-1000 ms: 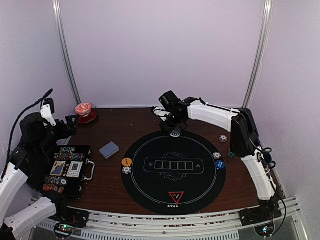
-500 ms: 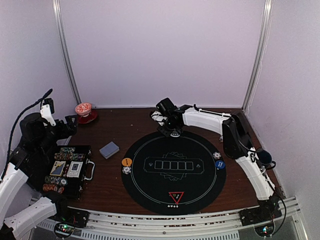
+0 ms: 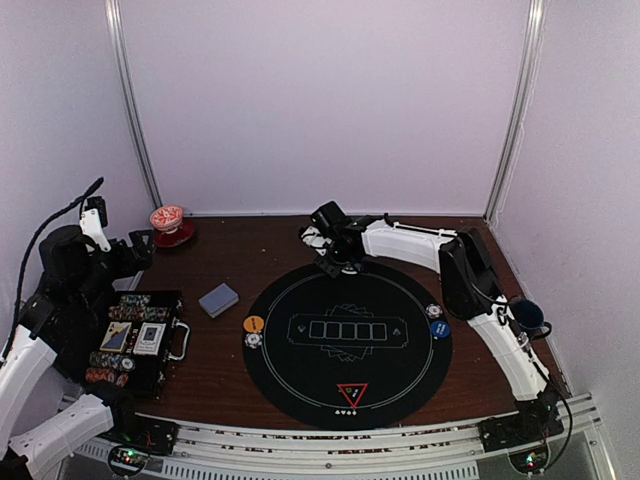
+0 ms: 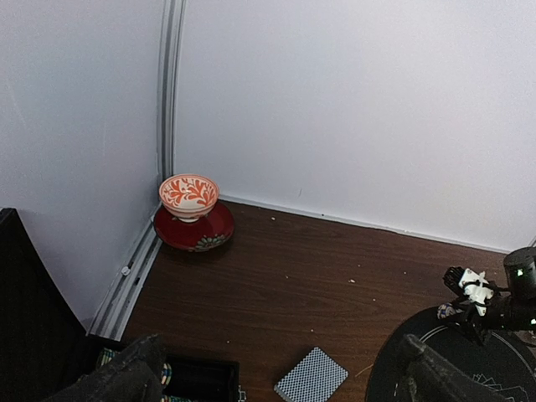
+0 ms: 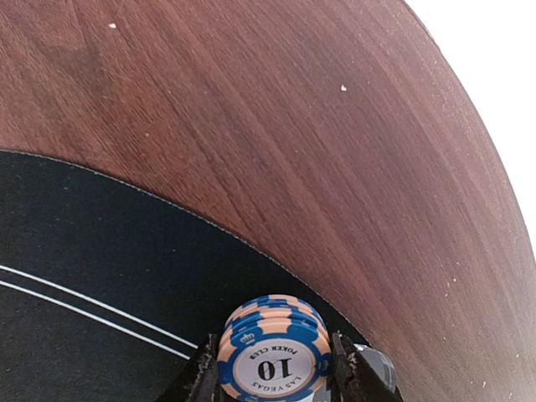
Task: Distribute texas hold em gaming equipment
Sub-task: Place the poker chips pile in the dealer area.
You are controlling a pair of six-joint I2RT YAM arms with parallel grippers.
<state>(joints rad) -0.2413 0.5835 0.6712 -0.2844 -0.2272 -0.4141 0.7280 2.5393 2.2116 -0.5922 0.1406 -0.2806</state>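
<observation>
Right pincer (image 3: pixel 338 258), top view: it sits at the far rim of the round mat (image 3: pixel 290 385), directly across from the red triangle marker (image 3: pixel 352 393) on the near rim. The right arm is stretched long, with the forearm running leftward along the back of the surface (image 3: pixel 250 250) and the wrist tipped down. The left pincer (image 3: pixel 138 248) hangs by the left wall above the open case (image 3: pixel 172 300), well apart from that far seat, so I'd say this drop belongs to the right arm. The orange button (image 3: pixel 253 324) and blue button (image 3: pixel 440 328) sit at the left and right rims.

Left wrist view: the left pincer (image 4: pixel 280 347) is spread wide with nothing in it. The card deck (image 4: pixel 311 374) lies flat just ahead of it on bare wood, between case and mat.

Right wrist view: the right pincer (image 5: pixel 274 378) is partly closed and clamped on a short chip stack (image 5: pixel 272 342), one finger on each side of the rim. The "10" face points up at you, so the stack axis runs along the fingers. The stack is over the mat (image 5: pixel 84 234), just inside its edge, with wood beyond. You can't tell whether the bottom chip touches the mat. My read is that you should release only once it's seated, then retreat straight up.
</observation>
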